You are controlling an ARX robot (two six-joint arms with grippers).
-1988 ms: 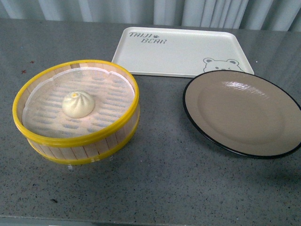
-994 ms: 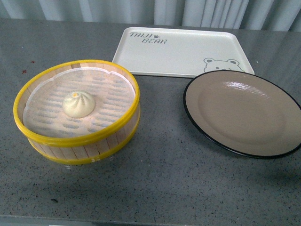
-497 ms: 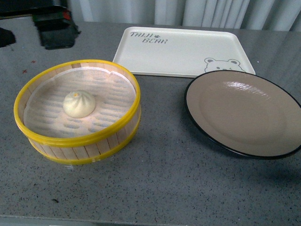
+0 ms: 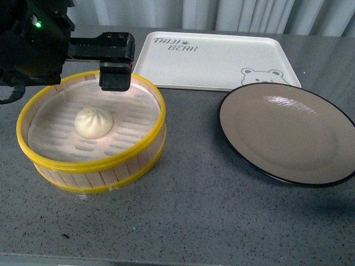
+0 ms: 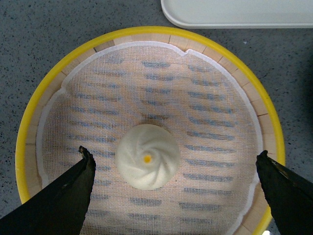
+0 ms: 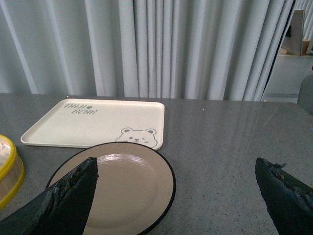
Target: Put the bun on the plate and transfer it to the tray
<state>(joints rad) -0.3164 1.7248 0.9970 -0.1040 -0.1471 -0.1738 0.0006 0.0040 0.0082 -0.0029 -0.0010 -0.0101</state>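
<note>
Hovering over the bamboo steamer (image 4: 105,176), the left gripper (image 5: 173,154) is released: its two black fingers (image 5: 73,191) are spread wide and hold nothing. In the left wrist view the fingers stand on opposite sides of the bun (image 5: 147,163), well clear of it and within the steamer's yellow rim. In the front view one finger shows above the far rim of the steamer; the arm body covers the other.

The bun sits upright near the centre of the steamer on a white mesh liner (image 5: 205,98). Its pleated top and yellow-orange dot face upward. Nothing touches it.

The steamer stands on the grey desk (image 4: 194,216). The plate (image 4: 285,133) lies flat on the desk to the right of the steamer, apart from it, and carries nothing. The tray (image 4: 216,58) lies beyond the steamer and to its right, with the bear drawing at its near right corner. Whether the plate rim touches the tray cannot be told.

The right gripper (image 6: 176,161) appears only in its own wrist view. It is also released, with its fingers wide apart short of the plate, gripping nothing.
</note>
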